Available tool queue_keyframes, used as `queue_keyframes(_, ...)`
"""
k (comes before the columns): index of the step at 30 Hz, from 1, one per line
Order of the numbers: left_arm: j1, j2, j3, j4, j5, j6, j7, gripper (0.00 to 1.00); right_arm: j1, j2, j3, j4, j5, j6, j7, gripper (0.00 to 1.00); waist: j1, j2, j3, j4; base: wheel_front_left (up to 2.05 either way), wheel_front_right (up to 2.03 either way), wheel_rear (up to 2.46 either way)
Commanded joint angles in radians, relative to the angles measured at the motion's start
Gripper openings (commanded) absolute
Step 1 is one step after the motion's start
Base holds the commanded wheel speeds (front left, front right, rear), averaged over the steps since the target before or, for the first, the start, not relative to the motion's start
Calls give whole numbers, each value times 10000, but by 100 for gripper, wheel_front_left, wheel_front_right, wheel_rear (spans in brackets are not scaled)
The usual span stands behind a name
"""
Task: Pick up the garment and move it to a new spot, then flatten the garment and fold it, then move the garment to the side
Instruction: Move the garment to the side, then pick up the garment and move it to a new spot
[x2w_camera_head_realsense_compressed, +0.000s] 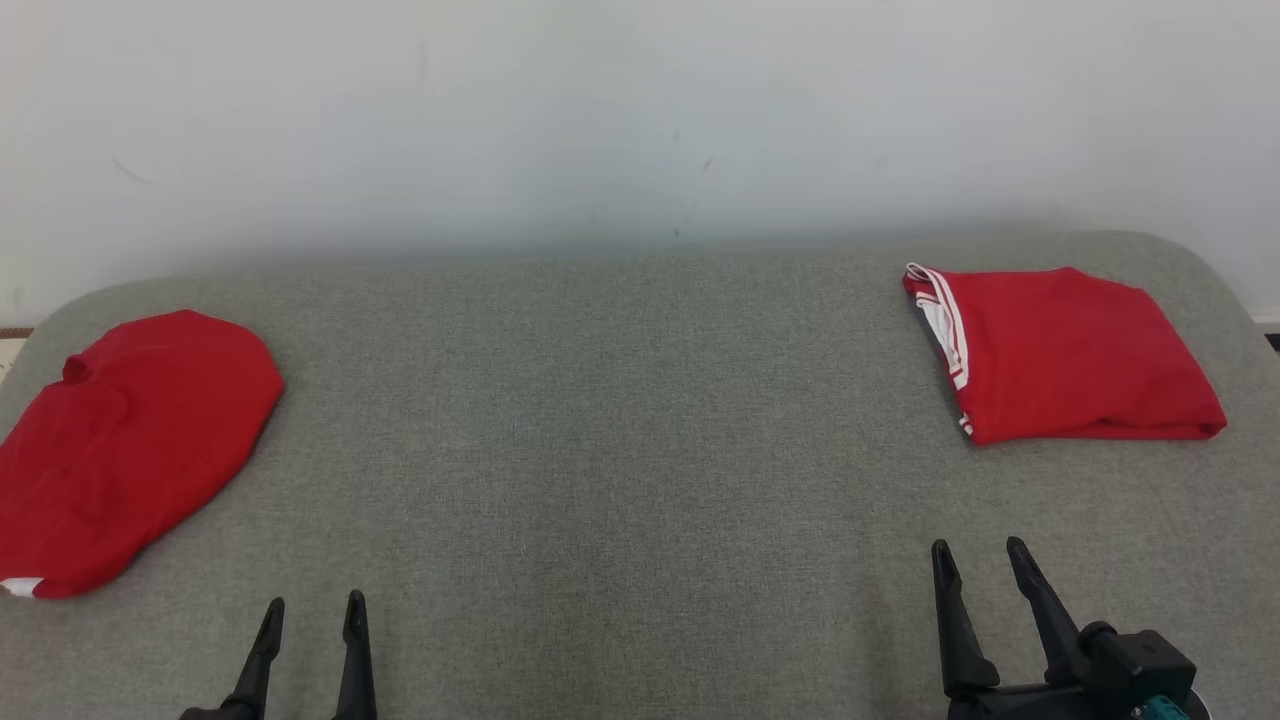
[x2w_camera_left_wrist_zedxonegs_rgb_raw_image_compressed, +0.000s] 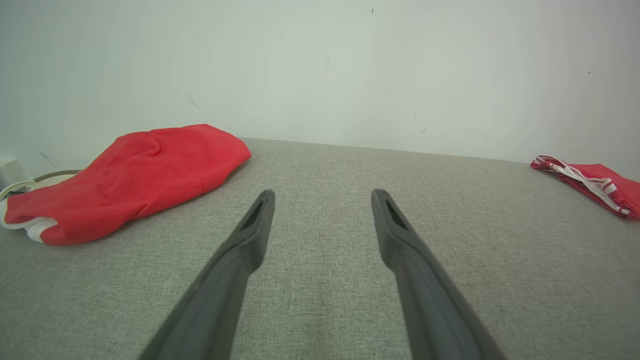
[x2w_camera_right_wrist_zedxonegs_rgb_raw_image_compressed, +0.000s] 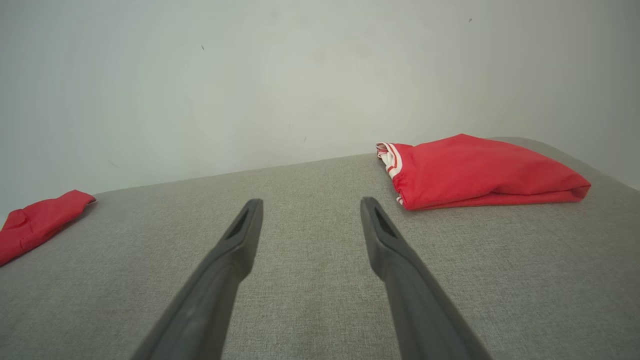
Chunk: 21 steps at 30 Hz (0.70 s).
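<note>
Two red garments lie on the grey fabric surface (x2w_camera_head_realsense_compressed: 620, 420). One garment (x2w_camera_head_realsense_compressed: 130, 440) rests in a loose rounded heap at the far left, also seen in the left wrist view (x2w_camera_left_wrist_zedxonegs_rgb_raw_image_compressed: 135, 177). The other (x2w_camera_head_realsense_compressed: 1060, 350) is folded into a neat rectangle with white trim at the back right, also in the right wrist view (x2w_camera_right_wrist_zedxonegs_rgb_raw_image_compressed: 475, 170). My left gripper (x2w_camera_head_realsense_compressed: 313, 602) hovers open near the front edge, right of the left garment, holding nothing. My right gripper (x2w_camera_head_realsense_compressed: 980, 548) stands open in front of the folded garment, also holding nothing.
A pale wall (x2w_camera_head_realsense_compressed: 640, 120) rises directly behind the surface. The surface has rounded corners at the back left and back right. A wide stretch of bare grey fabric lies between the two garments.
</note>
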<state>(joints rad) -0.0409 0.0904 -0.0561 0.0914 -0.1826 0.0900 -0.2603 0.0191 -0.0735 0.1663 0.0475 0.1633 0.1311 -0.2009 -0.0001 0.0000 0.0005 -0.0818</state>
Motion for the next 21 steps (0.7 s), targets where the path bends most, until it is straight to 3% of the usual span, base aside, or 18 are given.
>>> queue_keyframes(1, 137, 42, -15, 1, 51, 52, 4, 100, 183, 21, -43, -51, -96, -6, 58, 100, 1, 0, -30, 32, 0, 0, 0)
queue_keyframes(21, 242, 184, -129, -61, -105, 148, 114, 100, 301, 190, -371, -223, -287, -6, 375, 100, 1, 0, -150, 127, 0, 0, 0)
